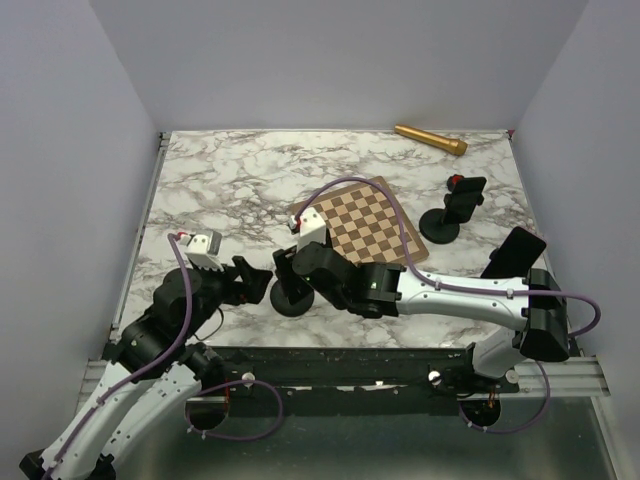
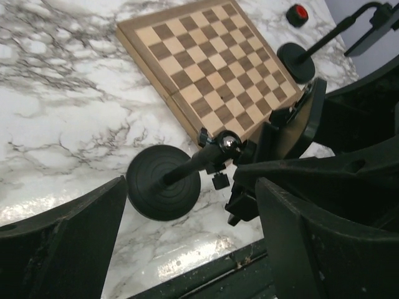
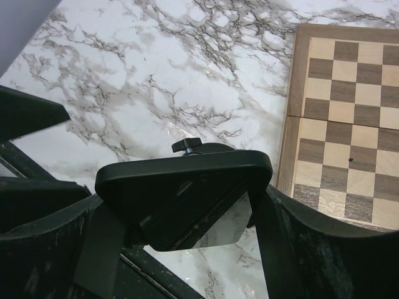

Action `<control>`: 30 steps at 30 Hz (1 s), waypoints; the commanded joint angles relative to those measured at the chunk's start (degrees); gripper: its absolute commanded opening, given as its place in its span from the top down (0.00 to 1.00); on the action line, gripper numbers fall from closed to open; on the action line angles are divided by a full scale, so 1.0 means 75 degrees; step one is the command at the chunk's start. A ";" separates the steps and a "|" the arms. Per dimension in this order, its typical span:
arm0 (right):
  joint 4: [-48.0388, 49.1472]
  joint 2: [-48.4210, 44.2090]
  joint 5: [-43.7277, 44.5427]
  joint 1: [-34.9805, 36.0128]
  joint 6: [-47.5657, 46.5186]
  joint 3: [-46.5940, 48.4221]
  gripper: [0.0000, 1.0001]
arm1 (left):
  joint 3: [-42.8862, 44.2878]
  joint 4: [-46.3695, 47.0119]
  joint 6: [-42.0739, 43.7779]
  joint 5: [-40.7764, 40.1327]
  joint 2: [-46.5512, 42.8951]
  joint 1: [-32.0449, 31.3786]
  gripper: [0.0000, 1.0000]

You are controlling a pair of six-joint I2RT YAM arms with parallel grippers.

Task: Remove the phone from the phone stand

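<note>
A black phone stand (image 1: 293, 303) rests on its round base near the table's front edge, with its stem and ball joint (image 2: 227, 143) showing in the left wrist view. The phone (image 3: 187, 199), a black slab with a glossy screen, sits at the top of that stand. My right gripper (image 3: 184, 215) is shut on it, one finger pressed against each side. From above, the right gripper (image 1: 292, 262) hides most of the phone. My left gripper (image 1: 250, 285) is open just left of the stand's base (image 2: 163, 185), and nothing is between its fingers (image 2: 68, 243).
An open chessboard (image 1: 365, 222) lies just behind the stand. A second black stand (image 1: 440, 226) is at the right, with a red-topped black button behind it. A black slab (image 1: 515, 252) leans near the right edge, and a gold cylinder (image 1: 430, 138) lies at the back.
</note>
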 commanded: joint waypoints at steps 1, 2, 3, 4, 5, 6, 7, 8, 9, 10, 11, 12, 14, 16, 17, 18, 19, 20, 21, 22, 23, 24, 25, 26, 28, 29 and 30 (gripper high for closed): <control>-0.0124 -0.0296 -0.0256 -0.0134 -0.0132 0.0092 0.99 | -0.0458 0.0375 -0.0013 0.0997 -0.0210 -0.0018 0.13; -0.0058 -0.0349 -0.0444 -0.0225 -0.0168 0.0061 0.99 | -0.0560 0.0497 -0.0038 0.1038 -0.0322 -0.0024 0.15; -0.0012 -0.0383 -0.0623 -0.0305 -0.0212 0.0045 0.99 | -0.0655 0.0604 -0.0079 0.1117 -0.0427 -0.0016 0.16; -0.0007 -0.0384 -0.0822 -0.0397 -0.0251 0.0052 0.99 | -0.0750 0.0731 -0.0126 0.1162 -0.0465 -0.0019 0.18; -0.0016 -0.0377 -0.0924 -0.0471 -0.0254 0.0081 0.99 | -0.0823 0.0808 -0.0185 0.1418 -0.0473 -0.0023 0.19; -0.0052 -0.0372 -0.1064 -0.0565 -0.0268 0.0099 0.99 | -0.0881 0.0876 -0.0242 0.1518 -0.0439 -0.0025 0.20; -0.0081 -0.0362 -0.1239 -0.0677 -0.0257 0.0115 0.99 | -0.0943 0.0924 -0.0323 0.1624 -0.0405 -0.0025 0.22; -0.0106 -0.0372 -0.1428 -0.0782 -0.0220 0.0123 0.99 | -0.1016 0.1020 -0.0377 0.1737 -0.0383 -0.0017 0.26; -0.0119 -0.0395 -0.1552 -0.0891 -0.0168 0.0101 0.99 | -0.1119 0.1208 -0.0415 0.2033 -0.0406 -0.0025 0.32; -0.0107 -0.0427 -0.1703 -0.0963 -0.0157 0.0079 0.99 | -0.1270 0.1478 -0.0426 0.2305 -0.0456 -0.0016 0.37; -0.0109 -0.0455 -0.1751 -0.1004 -0.0179 0.0066 0.99 | -0.1412 0.1709 -0.0490 0.2585 -0.0538 -0.0024 0.38; -0.0124 -0.0477 -0.1752 -0.1026 -0.0200 0.0055 0.99 | -0.1610 0.1993 -0.0578 0.2761 -0.0645 -0.0025 0.38; -0.0125 -0.0501 -0.1803 -0.1043 -0.0245 0.0053 0.99 | -0.1842 0.2275 -0.0640 0.2953 -0.0775 -0.0019 0.37; -0.0133 -0.0484 -0.1943 -0.1079 -0.0246 0.0076 0.99 | -0.1844 0.2266 -0.0553 0.2869 -0.0718 -0.0019 0.35; -0.0125 -0.0458 -0.2029 -0.1097 -0.0263 0.0088 0.99 | -0.1778 0.2239 -0.0429 0.2859 -0.0608 -0.0020 0.34; -0.0130 -0.0433 -0.2063 -0.1110 -0.0253 0.0100 0.99 | -0.1691 0.2194 -0.0277 0.2821 -0.0456 -0.0022 0.33; -0.0128 -0.0410 -0.2102 -0.1129 -0.0251 0.0100 0.99 | -0.1567 0.2148 -0.0121 0.2817 -0.0312 -0.0016 0.32; -0.0132 -0.0388 -0.2139 -0.1151 -0.0247 0.0109 0.99 | -0.1461 0.2141 0.0063 0.2824 -0.0138 -0.0019 0.31; -0.0113 -0.0375 -0.2189 -0.1164 -0.0232 0.0112 0.99 | -0.1357 0.2133 0.0186 0.2824 0.0011 -0.0021 0.30; -0.0090 -0.0373 -0.2235 -0.1186 -0.0228 0.0101 0.99 | -0.1278 0.2129 0.0322 0.2767 0.0179 -0.0033 0.29; -0.0053 -0.0372 -0.2294 -0.1205 -0.0218 0.0094 0.99 | -0.1176 0.2069 0.0391 0.2614 0.0336 -0.0039 0.29; -0.0038 -0.0363 -0.2324 -0.1207 -0.0205 0.0089 0.99 | -0.1101 0.2038 0.0462 0.2541 0.0535 -0.0029 0.29; -0.0025 -0.0367 -0.2339 -0.1221 -0.0202 0.0089 0.99 | -0.1035 0.2090 0.0533 0.2583 0.0716 -0.0033 0.30; -0.0024 -0.0353 -0.2351 -0.1225 -0.0191 0.0089 0.99 | -0.1007 0.2196 0.0585 0.2695 0.0834 -0.0037 0.31; -0.0024 -0.0340 -0.2393 -0.1235 -0.0175 0.0092 0.99 | -0.1052 0.2490 0.0614 0.2992 0.0950 -0.0038 0.33; -0.0007 -0.0343 -0.2414 -0.1256 -0.0168 0.0080 0.99 | -0.1097 0.2614 0.0625 0.3065 0.0958 -0.0045 0.34; 0.0010 -0.0347 -0.2428 -0.1253 -0.0155 0.0077 0.99 | -0.1151 0.2694 0.0637 0.3097 0.0954 -0.0045 0.36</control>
